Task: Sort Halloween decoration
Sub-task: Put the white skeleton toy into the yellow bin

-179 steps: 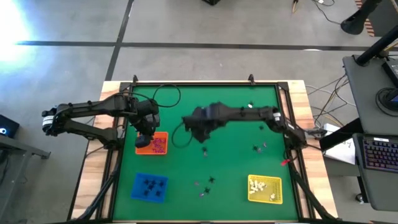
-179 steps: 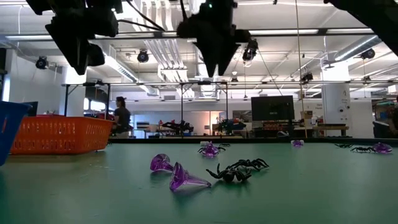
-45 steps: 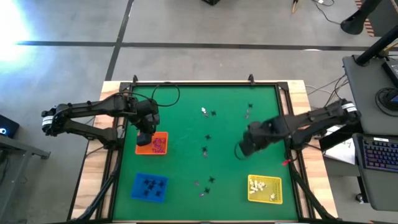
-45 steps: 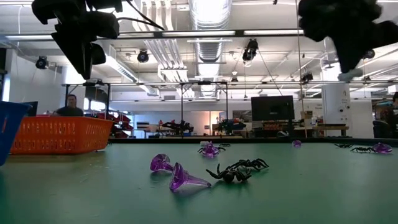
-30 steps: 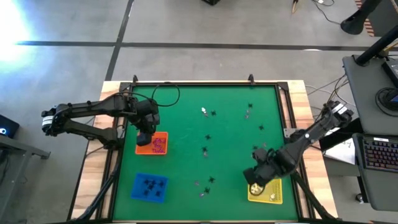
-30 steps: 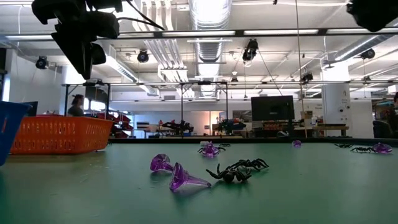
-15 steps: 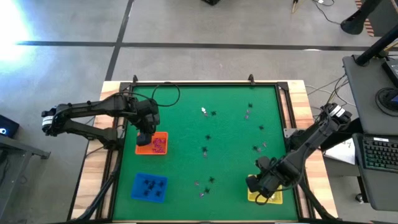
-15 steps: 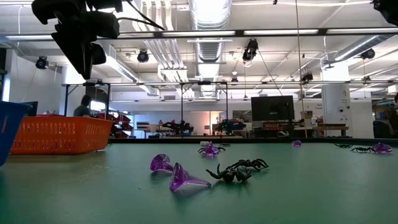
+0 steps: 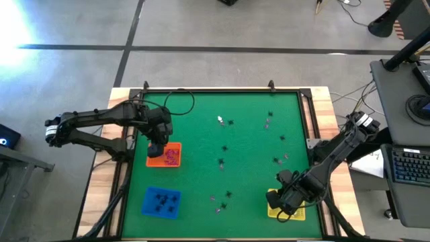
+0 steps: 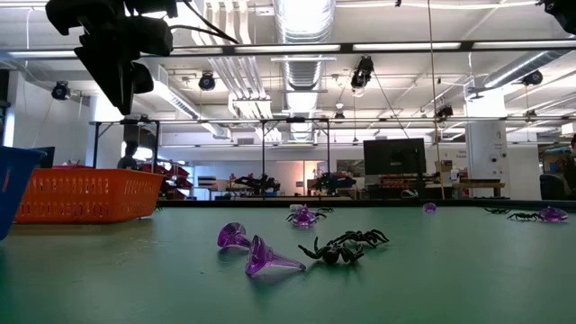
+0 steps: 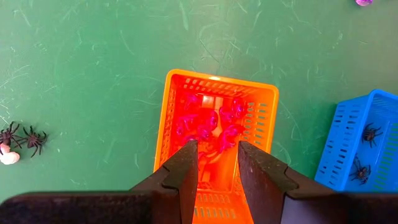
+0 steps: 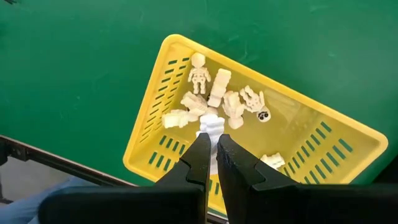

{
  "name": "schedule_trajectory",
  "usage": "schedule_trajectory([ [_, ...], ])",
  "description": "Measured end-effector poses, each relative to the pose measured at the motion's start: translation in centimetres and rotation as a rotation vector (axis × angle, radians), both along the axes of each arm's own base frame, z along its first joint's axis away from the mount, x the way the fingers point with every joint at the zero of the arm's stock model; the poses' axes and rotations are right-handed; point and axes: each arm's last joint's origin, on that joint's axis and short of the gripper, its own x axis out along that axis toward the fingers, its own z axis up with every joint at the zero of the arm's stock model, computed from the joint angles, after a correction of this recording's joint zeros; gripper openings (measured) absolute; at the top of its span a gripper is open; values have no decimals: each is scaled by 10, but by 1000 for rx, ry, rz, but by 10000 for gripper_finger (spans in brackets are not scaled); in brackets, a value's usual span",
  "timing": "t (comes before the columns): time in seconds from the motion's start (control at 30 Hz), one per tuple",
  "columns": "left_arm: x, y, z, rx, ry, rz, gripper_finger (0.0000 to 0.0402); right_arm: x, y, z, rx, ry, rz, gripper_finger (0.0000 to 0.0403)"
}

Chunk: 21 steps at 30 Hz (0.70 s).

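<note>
No text, label, brand, number or sign can be read in any of the views. The room behind the table in the low view holds a dark monitor (image 10: 394, 157), right of centre, that may carry markings, but nothing on it is legible.

Three trays sit on the green worktop (image 9: 201, 121): one orange tray (image 9: 164, 155), one blue tray (image 9: 161, 202), one yellow tray (image 9: 299, 214). Two arms reach in. The blue tray holds about five black spiders (image 9: 160, 200); roughly a dozen loose trinkets (image 9: 222, 163) are scattered mid-frame; exact count unclear
</note>
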Motion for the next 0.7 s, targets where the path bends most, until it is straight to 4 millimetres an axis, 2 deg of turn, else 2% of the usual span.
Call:
schedule_trajectory([
  [0.7,0,0,0,1,-3,0,96,-2,5,1,15,-17,11,17],
])
